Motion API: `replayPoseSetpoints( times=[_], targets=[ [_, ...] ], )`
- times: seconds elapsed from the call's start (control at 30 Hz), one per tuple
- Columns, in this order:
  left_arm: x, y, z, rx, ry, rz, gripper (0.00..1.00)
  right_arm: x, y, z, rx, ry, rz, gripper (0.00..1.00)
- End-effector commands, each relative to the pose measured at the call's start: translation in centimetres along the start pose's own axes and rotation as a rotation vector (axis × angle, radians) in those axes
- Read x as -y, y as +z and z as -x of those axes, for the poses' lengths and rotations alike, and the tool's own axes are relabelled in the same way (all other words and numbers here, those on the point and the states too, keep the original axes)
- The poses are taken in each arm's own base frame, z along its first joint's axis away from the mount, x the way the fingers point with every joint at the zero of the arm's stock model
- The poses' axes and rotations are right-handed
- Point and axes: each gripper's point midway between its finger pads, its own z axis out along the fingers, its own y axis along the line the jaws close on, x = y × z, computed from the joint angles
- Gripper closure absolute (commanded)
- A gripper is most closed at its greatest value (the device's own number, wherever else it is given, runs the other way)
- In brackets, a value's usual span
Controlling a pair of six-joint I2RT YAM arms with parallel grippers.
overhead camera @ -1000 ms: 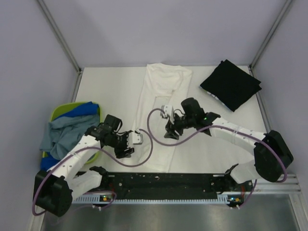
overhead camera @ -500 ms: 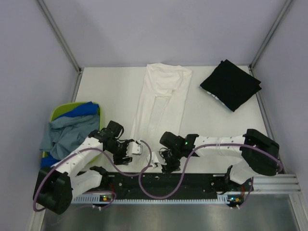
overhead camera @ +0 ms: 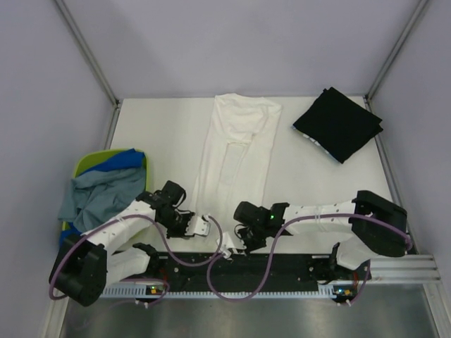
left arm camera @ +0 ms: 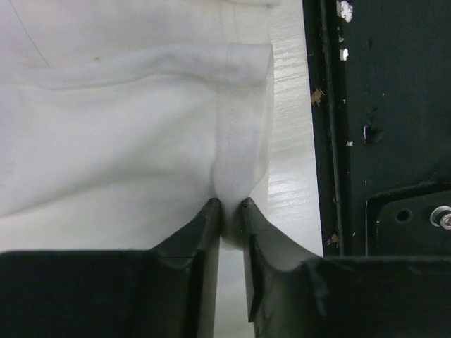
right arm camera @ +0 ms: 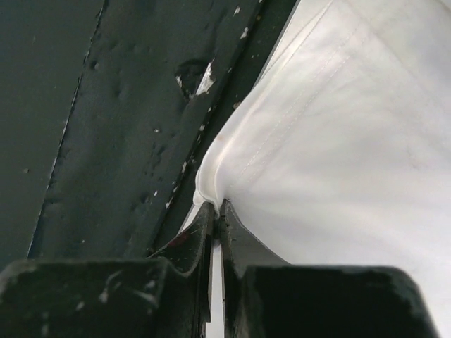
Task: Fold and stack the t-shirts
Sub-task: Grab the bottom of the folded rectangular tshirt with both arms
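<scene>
You see the white shirt (overhead camera: 236, 148) lying as a long narrow strip down the middle of the surface (overhead camera: 162, 141), from 12 o'clock to 6 o'clock. Its sides are folded inward, and its 6 o'clock end is at the near edge, between the two arms.

Your left claw (left arm camera: 230, 210) is closed narrow on this end. In the left wrist view a small bunch of white cloth with a seam is pinched between the two dark fingers. Your right claw (right arm camera: 217, 210) is also closed narrow on the shirt. It holds a thin edge of the cloth just where it meets the dark base plate (right arm camera: 106, 105). From above, the two claws are near each other, the left toward 7 o'clock and the right toward 6 o'clock.

The black shirt (overhead camera: 338, 123) lies folded at 2 o'clock, well apart from the white one. At 9 o'clock the green basket (overhead camera: 86, 165) holds the blue shirt (overhead camera: 125, 159) and the grey-blue shirt (overhead camera: 91, 197), which hangs over its rim.
</scene>
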Motion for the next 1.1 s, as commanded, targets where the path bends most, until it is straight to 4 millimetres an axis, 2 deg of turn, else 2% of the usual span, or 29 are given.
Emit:
replayPoseSetpoints(
  times=[0.0, 0.03, 0.07, 0.2, 0.33, 0.43, 0.5, 0.57, 0.6, 0.67, 0.7, 0.77, 0.8, 0.93, 1.07],
  targets=[
    [1.1, 0.7, 0.4, 0.005, 0.02, -0.047, 0.93, -2.1, -1.2, -1.7, -0.066, -0.018, 0.03, 1.0],
    [1.7, 0.8, 0.4, 0.0, 0.017, -0.07, 1.0, -2.1, -1.5, -1.8, -0.068, -0.017, 0.021, 1.0],
    [2.3, 0.8, 0.4, -0.006, 0.025, -0.092, 1.0, -2.2, -1.8, -1.8, -0.066, -0.018, 0.019, 1.0],
    [1.7, -0.9, 0.4, -0.078, -0.039, -0.043, 1.0, -2.8, -3.0, -1.5, -0.041, -0.013, 0.002, 1.0],
    [1.6, -2.9, 1.7, -0.078, -0.061, -0.033, 1.0, -2.8, -4.2, -1.5, -0.017, -0.027, -0.044, 1.0],
    [1.1, -3.2, 3.2, -0.025, -0.067, -0.028, 1.0, -2.1, -4.8, -1.0, -0.004, -0.037, -0.083, 1.0],
    [0.8, -2.8, 3.5, -0.015, -0.069, -0.026, 1.0, -1.9, -4.8, -1.0, -0.005, -0.03, -0.086, 1.0],
    [0.6, -2.2, 3.0, -0.034, -0.061, -0.032, 0.78, -1.9, -4.5, -1.2, -0.014, -0.027, -0.079, 1.0],
    [0.8, -2.0, 2.9, -0.043, -0.052, -0.04, 0.62, -1.9, -4.4, -1.3, -0.018, -0.024, -0.076, 1.0],
    [1.1, -1.5, 3.1, -0.043, -0.024, -0.058, 0.45, -1.8, -4.2, -1.3, -0.019, -0.024, -0.077, 1.0],
    [1.4, -1.4, 3.3, -0.04, -0.001, -0.071, 0.27, -1.7, -4.2, -1.3, -0.019, -0.024, -0.077, 1.0],
    [1.9, -1.0, 3.6, -0.043, 0.037, -0.087, 0.23, -1.6, -4.1, -1.2, -0.017, -0.027, -0.081, 1.0],
    [2.0, -0.7, 3.7, -0.05, 0.048, -0.091, 0.01, -1.7, -4.0, -1.3, -0.02, -0.03, -0.079, 1.0],
    [2.8, 1.0, 3.0, -0.095, 0.108, -0.109, 0.01, -1.5, -4.0, -1.5, -0.024, -0.03, -0.091, 1.0],
    [2.6, 2.0, 1.4, -0.182, 0.163, -0.086, 0.09, -1.4, -4.0, -1.5, -0.025, -0.031, -0.096, 1.0]
  ],
)
